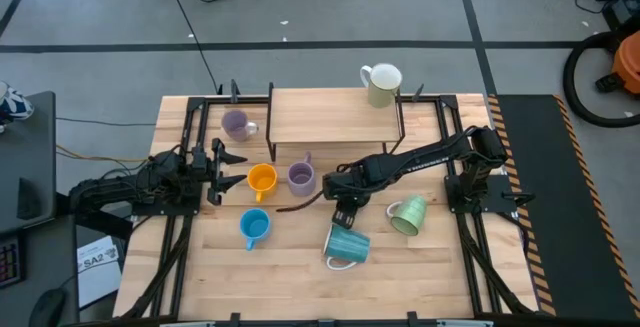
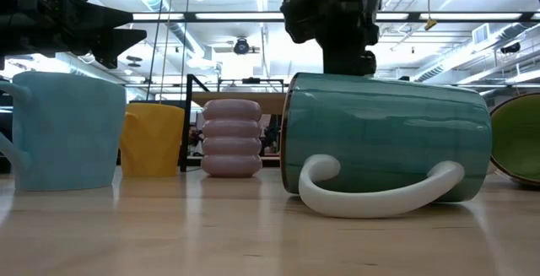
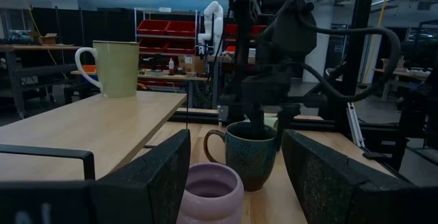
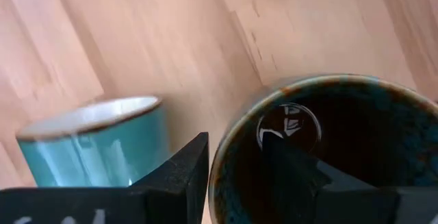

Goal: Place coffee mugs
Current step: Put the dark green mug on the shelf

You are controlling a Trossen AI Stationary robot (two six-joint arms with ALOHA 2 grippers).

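The dark brown mug [image 3: 250, 157] stands upright near the table's middle with my right gripper [image 1: 345, 205] coming down on it. The teal mug [image 1: 347, 245] lies on its side just nearer, the pale green mug [image 1: 407, 216] on its side to the right. Upright on their bases stand the orange mug [image 1: 262, 179], one lavender mug [image 1: 301, 176], the blue mug [image 1: 254, 227] and the second lavender mug [image 1: 236, 124]. The cream mug [image 1: 381, 84] stands on the raised shelf [image 1: 330, 117]. My left gripper [image 1: 232, 170] hovers open, left of the orange mug. My right gripper is still open around the dark brown mug's wall at the rim [image 4: 217, 157], one finger [image 4: 291, 172] inside the mug and one [image 4: 181, 172] outside. The fingers come from above, pointing down. The mug is upright.
The shelf stands on dark metal legs [image 1: 270, 142] at the table's far middle. Dark frame rails run along the table's left and right sides [image 1: 470, 237]. Bare wood lies along the near edge [image 1: 300, 287] and on the shelf left of the cream mug.
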